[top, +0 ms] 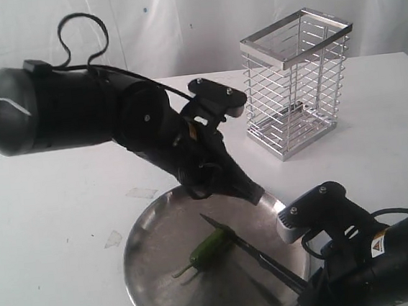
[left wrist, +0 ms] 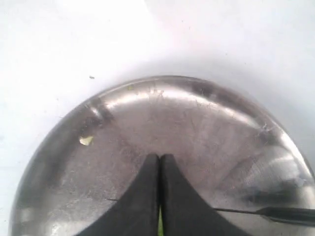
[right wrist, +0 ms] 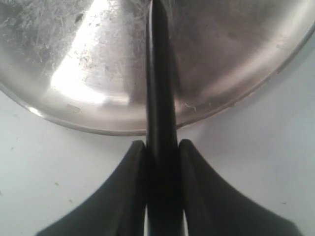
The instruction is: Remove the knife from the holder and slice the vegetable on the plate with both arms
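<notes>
Resting on the white table (top: 65,210), the plate (top: 158,273) sits at centre front, with the vegetable (top: 207,250) lying on it about at its middle, stem end pointing toward the near left. Knife (top: 246,250) lies angled across the plate, tip at the pepper's far end, blade running back toward the near right; in the exterior view blade and pepper appear to touch, though whether it is cutting in cannot be told. Right claw (right wrist: 161,152) is pinched on the knife's black handle (right wrist: 160,147) just off the plate's rim, fingers (right wrist: 133,187) tight either side, blade reaching out over the metal. Left claw (left wrist: 160,164) hangs over the plate from the far side, fingers (left wrist: 142,196) pressed together with only a hairline gap; a sliver of green shows between them low down, but whether they grip the pepper cannot be told. Thin knife blade (left wrist: 275,213) enters that view from the side. A small pale green scrap (left wrist: 86,140) lies on the plate near its rim. Holder (top: 295,86) stands upright, well apart at the far right of the table, with nothing visible inside it.
</notes>
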`<state>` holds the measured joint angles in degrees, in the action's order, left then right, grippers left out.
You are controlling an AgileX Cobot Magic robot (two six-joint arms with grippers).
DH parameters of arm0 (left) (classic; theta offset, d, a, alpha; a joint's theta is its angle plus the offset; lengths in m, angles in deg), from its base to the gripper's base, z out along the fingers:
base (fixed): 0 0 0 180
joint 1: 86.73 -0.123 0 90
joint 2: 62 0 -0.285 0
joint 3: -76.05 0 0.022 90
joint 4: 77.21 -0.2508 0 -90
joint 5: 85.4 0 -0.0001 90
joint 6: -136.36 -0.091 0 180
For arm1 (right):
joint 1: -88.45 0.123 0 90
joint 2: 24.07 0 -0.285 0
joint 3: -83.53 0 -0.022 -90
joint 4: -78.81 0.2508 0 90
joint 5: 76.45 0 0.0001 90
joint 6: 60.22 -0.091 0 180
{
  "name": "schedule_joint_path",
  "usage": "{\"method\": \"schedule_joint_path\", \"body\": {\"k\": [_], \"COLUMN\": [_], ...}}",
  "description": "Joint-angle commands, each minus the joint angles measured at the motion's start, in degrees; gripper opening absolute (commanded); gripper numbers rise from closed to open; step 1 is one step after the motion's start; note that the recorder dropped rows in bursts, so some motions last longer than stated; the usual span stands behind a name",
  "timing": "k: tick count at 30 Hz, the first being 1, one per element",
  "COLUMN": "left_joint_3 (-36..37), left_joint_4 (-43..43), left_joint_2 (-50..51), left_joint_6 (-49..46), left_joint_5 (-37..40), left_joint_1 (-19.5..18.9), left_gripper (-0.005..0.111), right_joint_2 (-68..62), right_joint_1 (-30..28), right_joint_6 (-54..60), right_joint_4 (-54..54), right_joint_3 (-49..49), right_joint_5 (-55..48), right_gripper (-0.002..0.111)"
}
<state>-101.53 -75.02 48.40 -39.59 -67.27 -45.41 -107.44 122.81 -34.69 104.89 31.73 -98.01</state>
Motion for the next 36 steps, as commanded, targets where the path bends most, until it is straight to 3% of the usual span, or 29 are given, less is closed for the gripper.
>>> {"method": "schedule_joint_path", "body": {"k": [1,8,23,30,36], "left_joint_3": [-0.2,4.2,5.1,5.1,5.0], "left_joint_4": [-1.7,-2.2,0.3,0.3,0.3], "left_joint_2": [-1.2,0.7,1.8,10.5,8.2], "left_joint_6": [0.1,1.6,2.3,1.8,1.6], "left_joint_5": [4.8,1.8,-4.9,-3.9,-3.2], "left_joint_1": [-0.2,-1.3,-2.9,-2.9,-3.0], "left_gripper": [0.000,0.000,0.000,0.000,0.000], "right_joint_2": [0.0,0.0,0.0,0.0,0.0], "right_joint_1": [-0.1,-0.1,-0.1,-0.1,-0.1], "right_joint_6": [-0.2,-0.2,-0.2,-0.2,-0.2], "right_joint_4": [0.2,0.2,0.2,0.2,0.2], "right_joint_3": [0.1,0.1,0.1,0.1,0.1], "right_joint_5": [0.9,0.9,0.9,0.9,0.6], "right_gripper": [0.000,0.000,0.000,0.000,0.000]}}
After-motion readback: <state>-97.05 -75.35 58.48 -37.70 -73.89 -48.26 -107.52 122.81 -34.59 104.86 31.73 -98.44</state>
